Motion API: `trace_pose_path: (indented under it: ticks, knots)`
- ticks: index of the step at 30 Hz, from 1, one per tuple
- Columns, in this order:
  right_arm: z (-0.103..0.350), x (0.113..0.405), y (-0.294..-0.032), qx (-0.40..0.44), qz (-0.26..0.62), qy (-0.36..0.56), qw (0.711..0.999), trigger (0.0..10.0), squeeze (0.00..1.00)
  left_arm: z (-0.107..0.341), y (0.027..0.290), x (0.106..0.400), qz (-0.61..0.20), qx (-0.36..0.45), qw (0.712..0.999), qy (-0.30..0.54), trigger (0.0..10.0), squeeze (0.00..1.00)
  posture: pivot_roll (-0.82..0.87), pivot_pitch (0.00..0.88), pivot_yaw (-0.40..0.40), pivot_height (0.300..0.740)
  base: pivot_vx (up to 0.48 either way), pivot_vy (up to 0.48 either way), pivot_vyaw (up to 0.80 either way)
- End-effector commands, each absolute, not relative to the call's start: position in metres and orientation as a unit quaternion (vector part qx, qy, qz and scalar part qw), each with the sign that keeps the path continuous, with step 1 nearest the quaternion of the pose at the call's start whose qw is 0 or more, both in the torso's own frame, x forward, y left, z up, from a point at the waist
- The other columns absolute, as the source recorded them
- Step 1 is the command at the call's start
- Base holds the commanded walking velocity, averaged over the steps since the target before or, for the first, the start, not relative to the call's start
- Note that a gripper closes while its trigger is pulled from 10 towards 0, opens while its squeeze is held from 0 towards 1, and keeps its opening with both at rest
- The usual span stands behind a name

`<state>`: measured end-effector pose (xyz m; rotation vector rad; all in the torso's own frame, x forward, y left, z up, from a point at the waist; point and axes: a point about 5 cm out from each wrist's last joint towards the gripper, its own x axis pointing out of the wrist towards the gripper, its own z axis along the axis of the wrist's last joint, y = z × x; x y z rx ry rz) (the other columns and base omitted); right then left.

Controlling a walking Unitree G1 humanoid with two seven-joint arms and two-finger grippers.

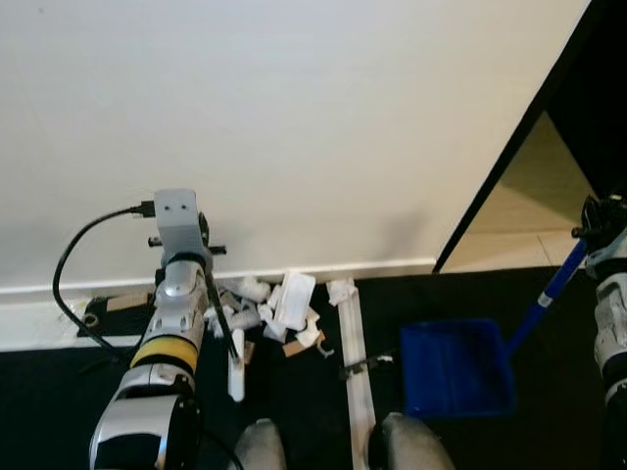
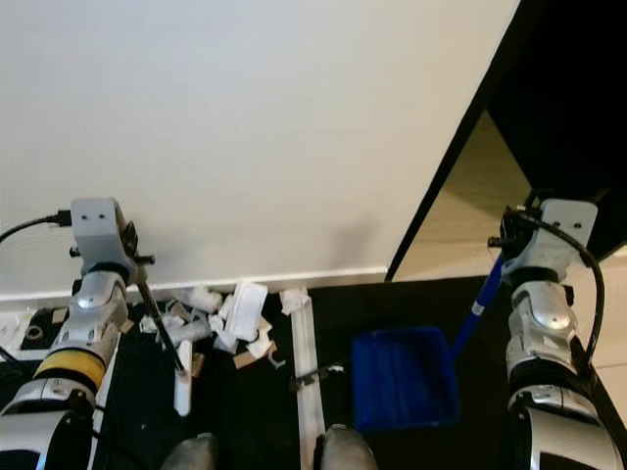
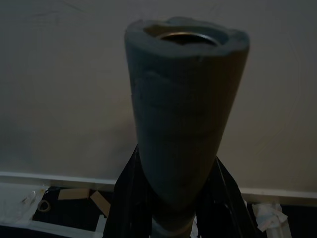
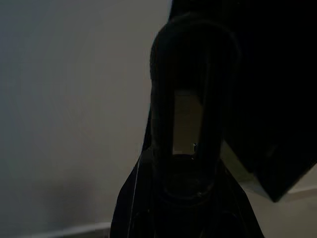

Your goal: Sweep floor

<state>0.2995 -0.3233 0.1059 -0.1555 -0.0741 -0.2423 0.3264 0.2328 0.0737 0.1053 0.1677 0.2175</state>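
A pile of white scraps and cardboard bits (image 1: 279,308) lies on the dark floor against the white baseboard. My left gripper (image 3: 181,198) is shut on the broom's grey foam handle (image 3: 185,99), just left of the pile. The broom's thin dark shaft (image 2: 162,328) slants down into the pile's near-left edge. A blue dustpan (image 1: 456,367) rests flat on the floor to the right of the pile. Its blue handle (image 1: 544,299) rises to my right gripper (image 2: 514,245), which is shut on the handle's dark looped end (image 4: 190,124).
A long white strip (image 1: 355,372) lies on the floor between pile and dustpan. My two feet (image 1: 260,446) (image 1: 411,441) stand at the near edge. A dark door frame (image 1: 509,157) slants up on the right, with beige floor (image 1: 529,225) beyond. Tape and cardboard (image 1: 108,308) lie far left.
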Motion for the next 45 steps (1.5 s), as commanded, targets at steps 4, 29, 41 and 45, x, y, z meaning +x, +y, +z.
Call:
trace_pose_path:
  ticks: [4, 29, 41, 45]
  knots:
    - [0.106, 0.298, -0.328, -0.103, -0.122, -0.030, 0.987, 10.0, 0.00, 0.082, 0.252, 0.325, 0.127, 0.071, 0.987, 0.066, 10.0, 0.00, 0.06, 0.050, -0.005, 0.740, 0.000, 0.000, 0.00]
    - [0.112, 0.286, -0.333, -0.151, -0.161, -0.092, 0.971, 10.0, 0.00, 0.134, 0.283, 0.320, 0.121, 0.002, 0.989, -0.087, 10.0, 0.00, 0.20, 0.235, 0.065, 0.740, 0.000, 0.000, 0.00]
    - [0.112, 0.293, -0.320, -0.206, -0.117, -0.085, 0.968, 10.0, 0.00, 0.144, 0.295, 0.313, 0.128, 0.001, 0.986, -0.105, 10.0, 0.00, 0.25, 0.282, 0.079, 0.740, 0.000, 0.000, 0.00]
    - [0.114, 0.300, -0.309, -0.170, -0.122, -0.106, 0.972, 10.0, 0.00, 0.144, 0.293, 0.313, 0.128, -0.014, 0.985, -0.110, 10.0, 0.00, 0.24, 0.284, 0.077, 0.740, 0.000, 0.000, 0.00]
